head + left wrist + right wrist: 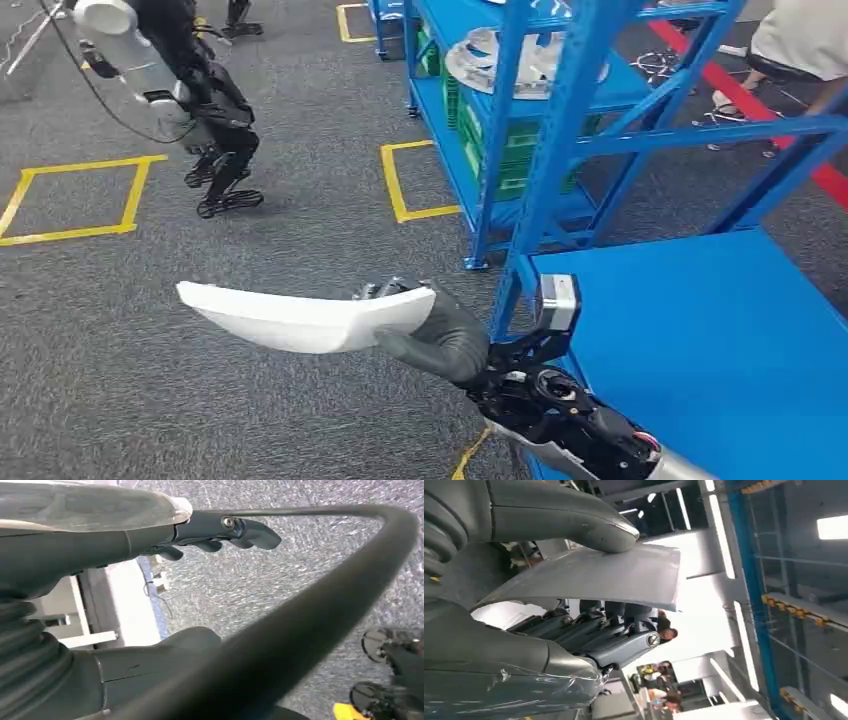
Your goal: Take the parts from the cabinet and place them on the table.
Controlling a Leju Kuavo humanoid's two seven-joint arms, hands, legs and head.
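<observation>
The right hand (425, 325) clamped one end of the long white curved panel (300, 318), and the far tip pointed out over the open floor, away from the blue rack; the left hand's (220, 530) fingers hung loosely apart, empty.

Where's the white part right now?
In the head view, the white part is held in the right hand over the grey carpet, left of the blue table.
</observation>
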